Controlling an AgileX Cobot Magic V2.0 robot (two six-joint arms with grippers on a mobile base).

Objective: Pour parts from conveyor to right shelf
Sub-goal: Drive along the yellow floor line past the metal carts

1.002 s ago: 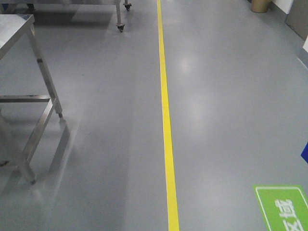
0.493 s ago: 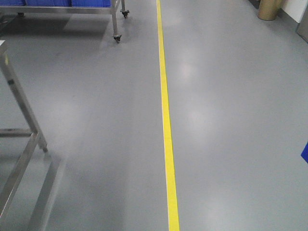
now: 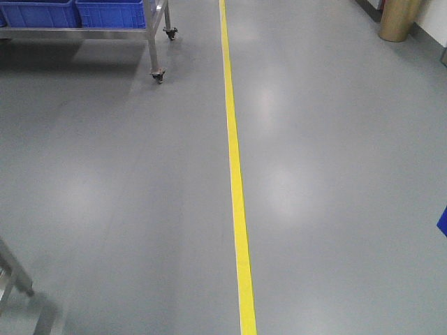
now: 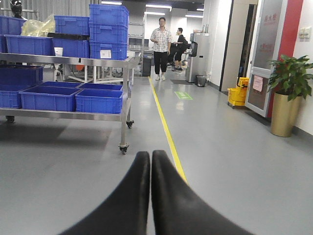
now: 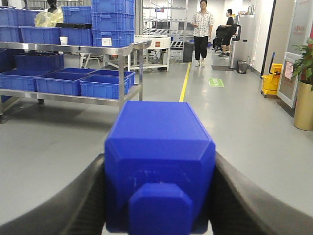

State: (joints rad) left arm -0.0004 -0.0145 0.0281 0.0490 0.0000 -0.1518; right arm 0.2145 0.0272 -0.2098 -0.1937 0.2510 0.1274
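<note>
The blue part (image 5: 159, 147), a cubic block with a square knob facing the camera, sits clamped between my right gripper's (image 5: 160, 169) black fingers, above the floor. A blue corner shows at the right edge of the front view (image 3: 443, 222). My left gripper (image 4: 150, 155) is shut and empty, its jaws pressed together above the floor. The steel shelf on casters (image 4: 73, 61) stands ahead on the left with large blue bins (image 4: 100, 100); it also shows in the right wrist view (image 5: 68, 48) and at the top left of the front view (image 3: 77, 33). The conveyor is out of view.
A yellow floor line (image 3: 234, 174) runs ahead down the grey floor. A steel table leg (image 3: 14, 272) is at the bottom left. A gold plant pot (image 4: 284, 115) and a yellow mop bucket (image 4: 238, 93) stand on the right. Two people (image 4: 160, 34) are far down the aisle.
The view has moved forward along the yellow line. The steel table on the left has slid down almost out of view, the green floor sign is gone, and the shelf with blue bins has come in.
</note>
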